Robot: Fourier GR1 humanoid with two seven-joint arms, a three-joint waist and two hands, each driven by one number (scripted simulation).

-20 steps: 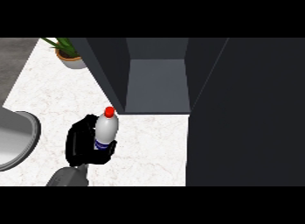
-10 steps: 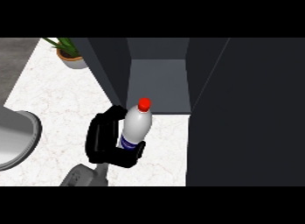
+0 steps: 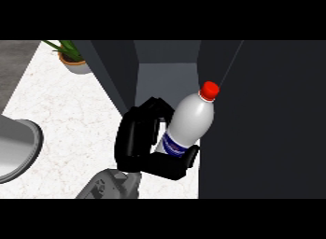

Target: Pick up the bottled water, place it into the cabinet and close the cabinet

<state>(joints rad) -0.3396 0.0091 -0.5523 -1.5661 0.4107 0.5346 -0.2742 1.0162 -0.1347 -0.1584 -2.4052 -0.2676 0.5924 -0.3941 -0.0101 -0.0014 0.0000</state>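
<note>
Water bottle (image 3: 187, 122) with a red cap sits in the left robot hand (image 3: 139, 140), whose black fingers and thumb curl around its lower part. The bottle is up off the white tabletop (image 3: 68, 112), tilted a bit to the right, right in front of the open dark cabinet (image 3: 166, 77). A small potted plant (image 3: 72, 58) stands at the back, and a round grey bowl (image 3: 10, 149) is at the left edge.

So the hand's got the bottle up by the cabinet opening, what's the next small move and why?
Probably carry the bottle forward and slightly left into the open cabinet. The hand is curled round its lower part, and the red cap leans toward the dark door on the right, not the opening.
</note>
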